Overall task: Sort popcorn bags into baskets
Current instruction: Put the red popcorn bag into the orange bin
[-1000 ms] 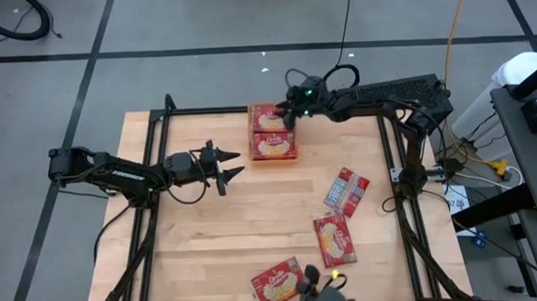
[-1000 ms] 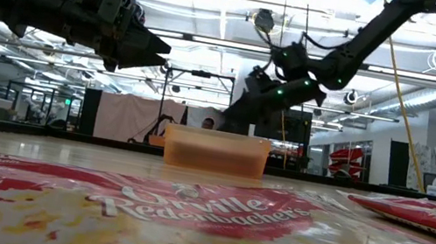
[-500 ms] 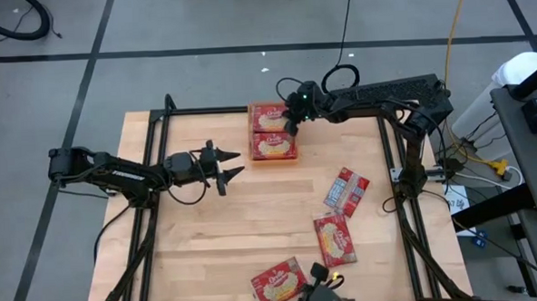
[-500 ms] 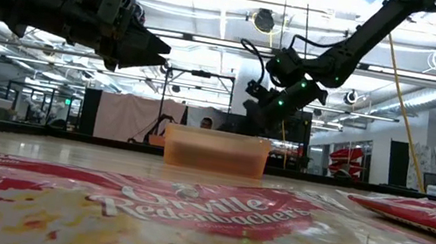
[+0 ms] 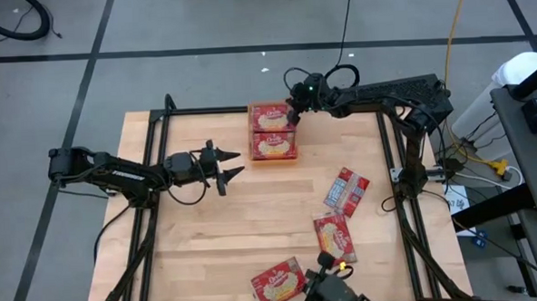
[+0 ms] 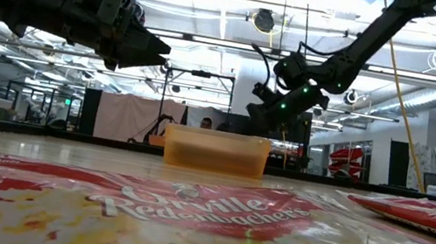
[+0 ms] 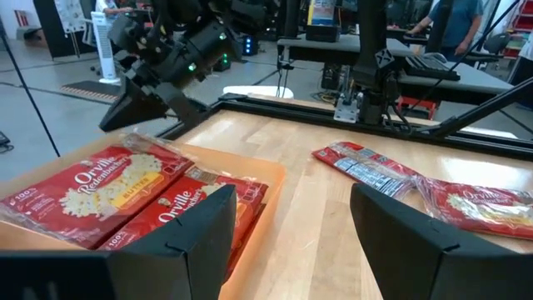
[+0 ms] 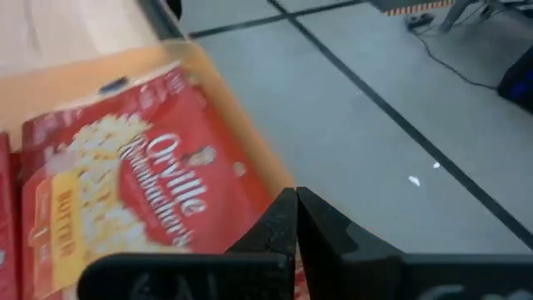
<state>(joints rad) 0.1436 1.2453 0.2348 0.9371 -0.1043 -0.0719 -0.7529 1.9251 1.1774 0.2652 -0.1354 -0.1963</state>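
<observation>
The orange basket (image 5: 273, 156) stands at the table's far middle with two red popcorn bags (image 5: 272, 132) lying flat in it, one behind the other. My right gripper (image 5: 293, 114) hovers shut over the basket's far right corner, just above the far bag (image 8: 141, 200), with nothing between its fingers. My left gripper (image 5: 231, 163) hangs open left of the basket, above the table, facing it. Three more popcorn bags lie flat on the wood: one back-up (image 5: 346, 190), one (image 5: 334, 239) nearer, and one (image 5: 277, 282) at the near edge.
A black frame rail (image 5: 203, 111) runs along the table's far edge behind the basket, with posts at the sides (image 5: 402, 176). Bare wood (image 5: 209, 235) lies between my left gripper and the near edge. People and equipment stand in the room beyond.
My right gripper has drawn back a little from the basket toward the table's right and now hangs over the basket's far right corner. My left arm and the bags have kept still.
</observation>
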